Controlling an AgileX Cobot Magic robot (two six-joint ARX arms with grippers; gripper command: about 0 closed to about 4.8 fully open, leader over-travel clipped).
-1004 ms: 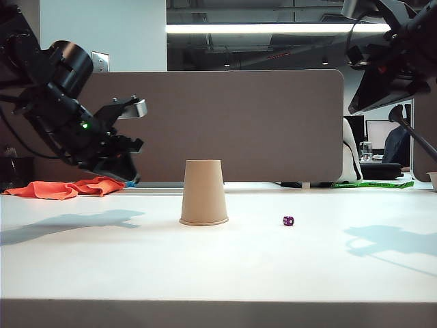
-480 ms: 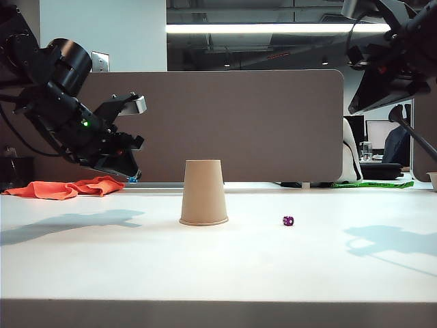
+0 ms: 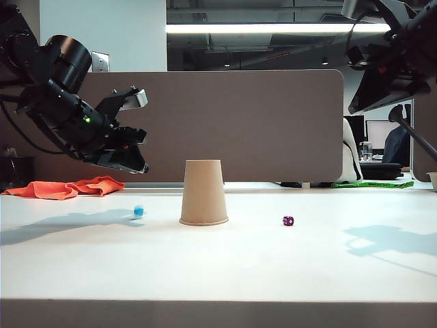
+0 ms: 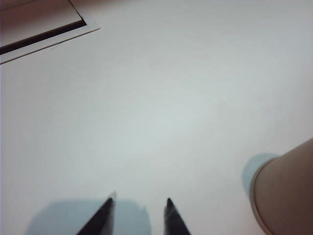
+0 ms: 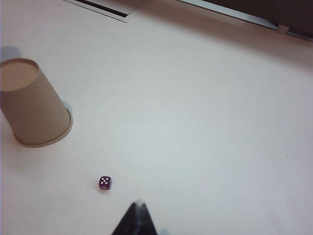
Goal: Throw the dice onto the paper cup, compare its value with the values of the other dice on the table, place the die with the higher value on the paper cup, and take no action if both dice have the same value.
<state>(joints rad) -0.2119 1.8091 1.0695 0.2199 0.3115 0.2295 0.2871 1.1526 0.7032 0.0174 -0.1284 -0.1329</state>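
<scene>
Our left gripper (image 3: 136, 130) hangs above the table (image 3: 218, 266) on the left side, with its two fingers (image 4: 105, 215) spread apart and nothing between them. The blue die (image 3: 138, 211) is below it, close to the table surface and left of the paper cup (image 3: 203, 193); it looks blurred, so we think it is not at rest. Our right gripper (image 5: 137, 220) is held high on the right, and its fingertips seem pressed together and empty.

The main danger, in our judgement, is that the die misses the cup: it is already lower than the cup's top, so it will probably end on the table and not on the cup. It may also bounce or roll away to the left edge, or knock against the cup wall. A rolling die could stop with a tilted face, and then we could read the value wrongly.

The cup stands upside down, its long axis vertical, the wide rim on the table and the closed narrow base upward. The purple die (image 5: 104, 182) lies still to the right of the cup, showing five pips upward.
</scene>
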